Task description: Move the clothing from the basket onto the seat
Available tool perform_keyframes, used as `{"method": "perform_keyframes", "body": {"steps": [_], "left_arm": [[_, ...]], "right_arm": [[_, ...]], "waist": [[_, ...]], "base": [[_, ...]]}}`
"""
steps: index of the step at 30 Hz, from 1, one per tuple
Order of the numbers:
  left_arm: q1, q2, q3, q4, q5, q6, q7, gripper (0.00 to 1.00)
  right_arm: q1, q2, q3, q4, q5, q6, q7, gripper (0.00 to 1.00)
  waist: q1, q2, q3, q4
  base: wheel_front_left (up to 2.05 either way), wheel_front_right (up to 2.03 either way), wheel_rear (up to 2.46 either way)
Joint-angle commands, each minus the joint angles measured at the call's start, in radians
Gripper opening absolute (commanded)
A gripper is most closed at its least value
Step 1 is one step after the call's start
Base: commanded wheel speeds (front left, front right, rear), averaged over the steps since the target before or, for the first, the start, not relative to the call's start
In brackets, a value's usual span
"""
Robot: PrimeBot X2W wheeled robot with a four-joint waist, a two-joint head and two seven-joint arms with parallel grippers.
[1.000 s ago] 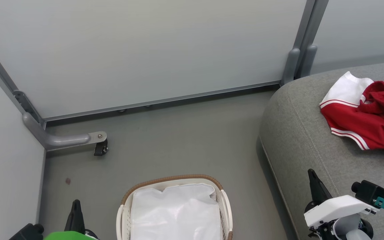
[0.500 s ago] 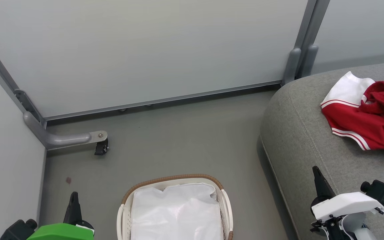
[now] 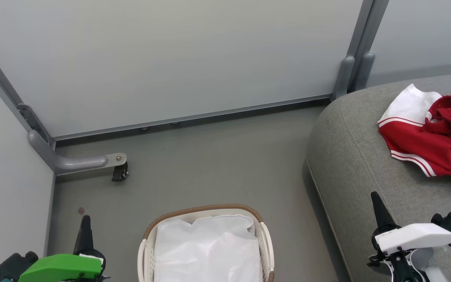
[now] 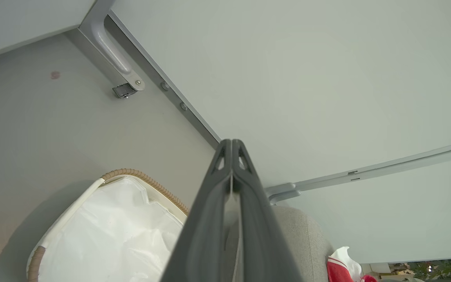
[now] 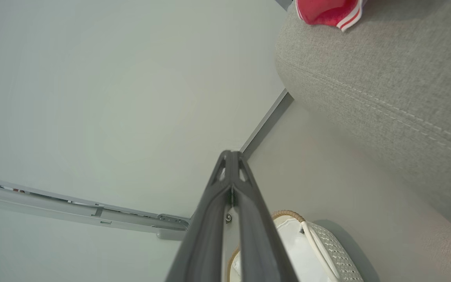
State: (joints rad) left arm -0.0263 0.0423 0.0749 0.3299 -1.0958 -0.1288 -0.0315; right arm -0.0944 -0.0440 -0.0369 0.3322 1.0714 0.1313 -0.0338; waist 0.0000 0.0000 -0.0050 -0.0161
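Note:
Red clothing point(image 3: 433, 135) with white panels and stripe trim lies crumpled on the grey seat point(image 3: 350, 156) at the right; a corner of the clothing point(image 5: 327, 11) also peeks in at the top of the right wrist view. The white basket point(image 3: 206, 246) with its brown rim stands on the floor at bottom centre, holding just its white liner point(image 3: 208, 250). My left gripper point(image 3: 84, 222) is shut at the lower left, beside the basket and apart from it. My right gripper point(image 3: 376, 199) is shut at the lower right over the seat's front edge, empty.
Pale partition panels point(image 3: 170, 58) close off the back and left. A grey metal foot with a black caster point(image 3: 118, 172) juts onto the grey floor point(image 3: 217, 164) behind the basket. A vertical post point(image 3: 356, 58) stands at the seat's far corner.
Both grippers have risen slightly higher in the head view, the right one drifting right. The clothing, basket and seat are where they were.

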Motion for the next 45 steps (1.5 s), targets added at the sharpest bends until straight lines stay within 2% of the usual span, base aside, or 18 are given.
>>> {"method": "perform_keyframes", "body": {"steps": [1,45], "left_arm": [[-0.026,0.007,0.007,-0.014,-0.029,-0.002,0.006,0.00],[-0.074,0.010,0.033,-0.068,-0.389,-0.003,0.110,0.00]], "right_arm": [[-0.019,-0.005,-0.007,-0.015,0.029,0.000,0.009,0.00],[-0.018,-0.008,-0.060,-0.071,0.405,0.000,0.113,0.00]], "waist": [[0.0000,0.0000,0.000,0.000],[0.0000,0.0000,0.005,0.011]], "base": [[0.00,0.00,0.00],[0.00,0.00,0.00]]}}
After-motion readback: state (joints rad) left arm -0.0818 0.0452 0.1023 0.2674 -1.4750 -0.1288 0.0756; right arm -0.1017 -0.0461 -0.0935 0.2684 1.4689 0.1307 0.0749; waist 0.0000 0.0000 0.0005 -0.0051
